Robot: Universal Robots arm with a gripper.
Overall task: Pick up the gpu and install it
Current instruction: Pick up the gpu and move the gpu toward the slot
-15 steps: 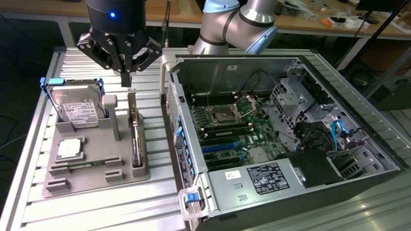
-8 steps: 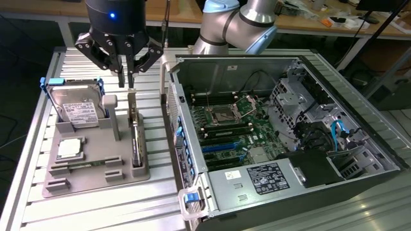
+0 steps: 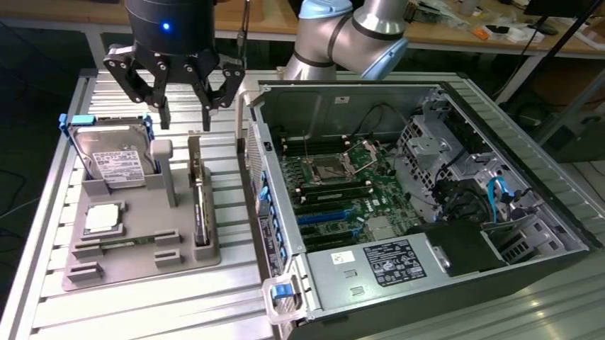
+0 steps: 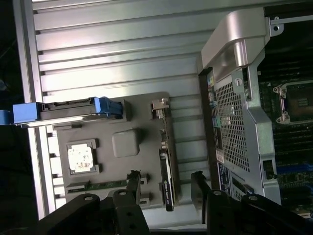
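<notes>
The gpu [image 3: 200,207] is a thin, long black card with a silvery metal edge. It stands on its edge in a slot on the right side of the grey holder [image 3: 142,265]. My gripper [image 3: 184,117] hangs open above the holder, over the card's middle and apart from it. In the wrist view the gpu [image 4: 166,182] lies between my two dark fingertips [image 4: 133,182], with a gap on each side. Nothing is held.
The holder also carries a silver hard drive with blue handles [image 3: 113,159] and a square CPU chip [image 3: 102,218]. An open computer case [image 3: 416,191] with its motherboard exposed lies at the exterior view's right, close to the holder. Both rest on a ribbed metal table [image 3: 142,312].
</notes>
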